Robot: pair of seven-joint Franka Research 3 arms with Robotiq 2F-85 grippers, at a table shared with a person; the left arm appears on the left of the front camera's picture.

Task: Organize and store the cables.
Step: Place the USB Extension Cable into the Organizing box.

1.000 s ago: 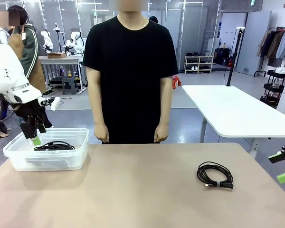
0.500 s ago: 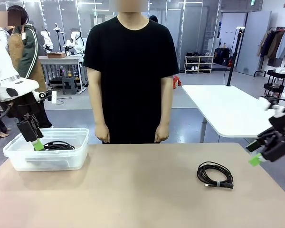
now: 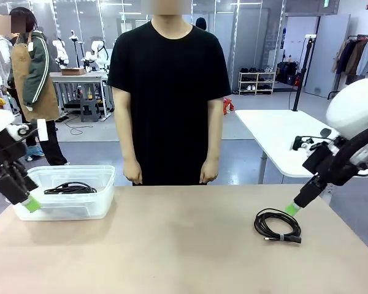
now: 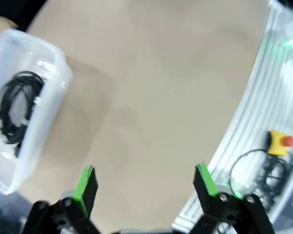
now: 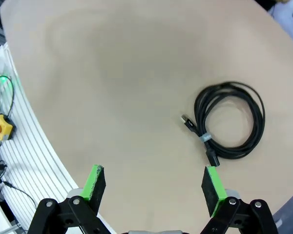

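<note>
Your left gripper (image 3: 30, 204) backed away from the bin (image 3: 99, 205), jaws wide, one cable (image 3: 70, 188) inside. Your right gripper (image 3: 292, 209), jaws wide, came over the coiled cable (image 3: 277, 225) near the tabletop's right edge, likely next.

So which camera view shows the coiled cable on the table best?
The right wrist view: it looks down on the whole coiled cable, pale tie band and plug ends included. The front view shows the coil small and flattened. The left wrist view shows another cable in the bin.
</note>
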